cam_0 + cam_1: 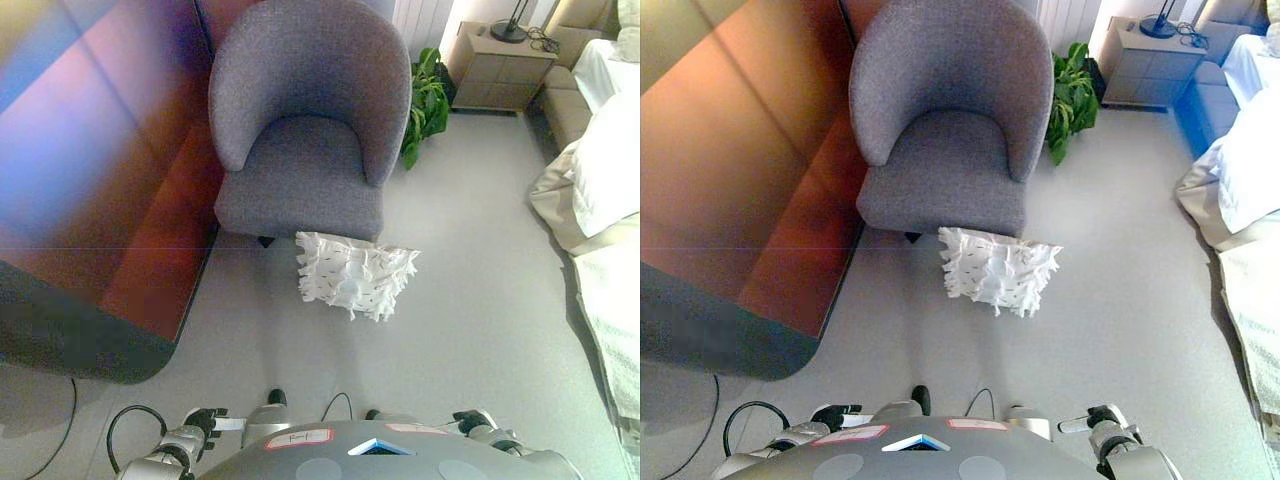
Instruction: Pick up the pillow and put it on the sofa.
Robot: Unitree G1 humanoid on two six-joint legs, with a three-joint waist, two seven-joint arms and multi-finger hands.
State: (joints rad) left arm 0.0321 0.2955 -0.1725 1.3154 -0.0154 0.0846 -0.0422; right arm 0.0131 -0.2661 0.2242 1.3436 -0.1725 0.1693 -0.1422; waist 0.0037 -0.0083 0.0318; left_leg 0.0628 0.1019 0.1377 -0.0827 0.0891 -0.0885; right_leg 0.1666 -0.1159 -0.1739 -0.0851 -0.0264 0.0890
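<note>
The white, fringed, dark-flecked fabric pillow [355,274] lies on the pale grey floor [470,330] dead centre, its upper edge touching or just under the front of the seat, and it is not yet lifted! Working down by size: the glossy reddish-brown panel [90,160] fills nine o'clock, the white-draped bed [610,190] runs down the three o'clock edge, and the rounded grey upholstered tub chair [300,110], the sofa of the task by my reading, sits at twelve o'clock straight behind the pillow. Beyond it at one o'clock are a beige bedside cabinet [500,65] and a green leafy plant [428,100]. Now the key relation: the pillow lies toward twelve o'clock from both hands, well apart from them, its long axis running nine to three with a slight tilt. The left hand [205,420] shows at seven o'clock, dark fingers spread open and empty; the right hand [1095,418] at five o'clock looks the same, relaxed and holding nothing. Neither is clearly nearer, I'd judge, the pillow sitting almost midway, perhaps a shade toward the right. No writing on pillow or chair can be read.
</note>
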